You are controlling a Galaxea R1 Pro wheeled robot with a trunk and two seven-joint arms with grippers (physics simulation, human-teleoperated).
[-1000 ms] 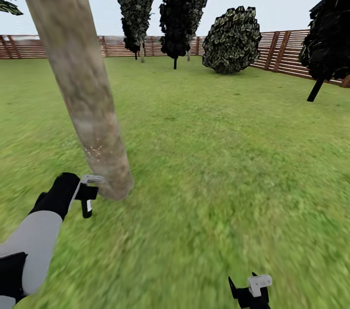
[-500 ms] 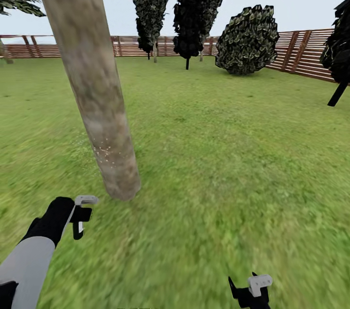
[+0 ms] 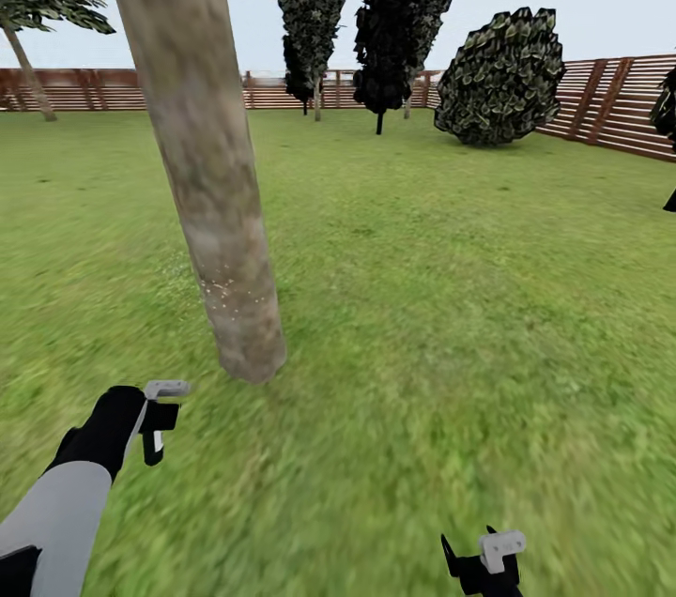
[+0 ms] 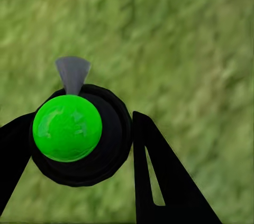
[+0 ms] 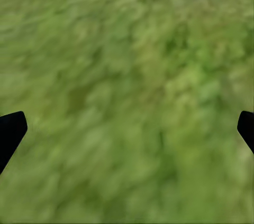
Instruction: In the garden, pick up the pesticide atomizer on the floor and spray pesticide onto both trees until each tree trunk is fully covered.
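Observation:
A thick, mottled beige-grey tree trunk [image 3: 202, 156] rises from the grass just ahead on the left, with pale specks low on its bark. My left gripper [image 3: 155, 419] hovers over the floor [image 3: 422, 315] a short way in front of the trunk's base, apart from it. In the left wrist view this left gripper [image 4: 82, 121] is shut on the pesticide atomizer [image 4: 67, 128], a black round body with a bright green cap and a grey nozzle. My right gripper [image 3: 483, 564] hangs low at the near right; its fingers [image 5: 10, 131] stand wide open over bare grass.
Dark narrow conifers [image 3: 404, 6] and a round bush [image 3: 502, 76] stand at the far side before the brown slat fence [image 3: 601, 104]. A thin leaning tree [image 3: 33, 6] is at the far left. Open lawn stretches to the right of the trunk.
The whole view has swung left, so trunk and conifers sit further right. My left gripper now sits lower and further from the trunk's base. The right gripper holds its place.

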